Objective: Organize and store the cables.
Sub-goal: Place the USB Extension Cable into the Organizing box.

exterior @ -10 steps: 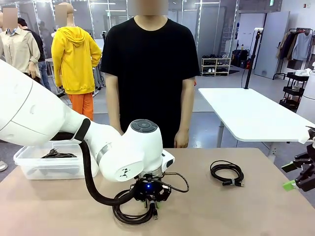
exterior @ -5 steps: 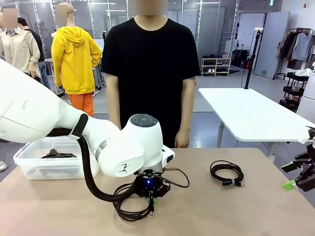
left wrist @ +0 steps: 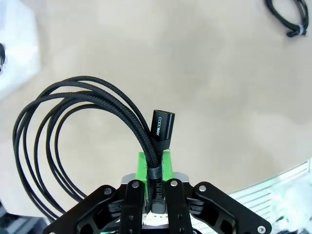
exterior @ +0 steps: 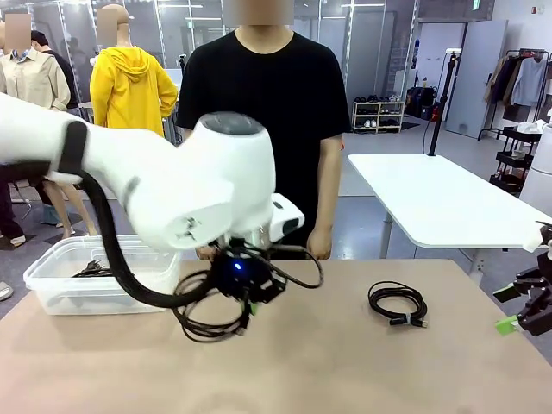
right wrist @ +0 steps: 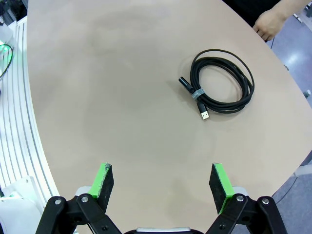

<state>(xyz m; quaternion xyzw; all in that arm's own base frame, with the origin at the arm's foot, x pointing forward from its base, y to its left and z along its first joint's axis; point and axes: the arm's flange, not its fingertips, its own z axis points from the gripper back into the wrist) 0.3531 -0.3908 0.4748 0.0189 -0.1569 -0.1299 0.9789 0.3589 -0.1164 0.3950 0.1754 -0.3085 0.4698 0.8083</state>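
Because the braided cable (left wrist: 73,105) is soft, light and floppy, the tied bunch by its plug (left wrist: 162,127) is the best place to pinch. The left gripper (left wrist: 155,168) is squeezed shut there and has lifted it off the table (exterior: 345,371), probably toward the clear bin (exterior: 52,285). The right gripper (right wrist: 161,183) waits wide open and empty

Front view: fixed at the near edge of the surface (exterior: 362,371), facing the person (exterior: 263,112) across it. Left wrist view: down along the left hand (left wrist: 155,168), tight on its held coil (left wrist: 142,132). Right wrist view: above the right hand (right wrist: 161,170), steeply down. All share the lying coil (right wrist: 197,93) (tiny from the left wrist).
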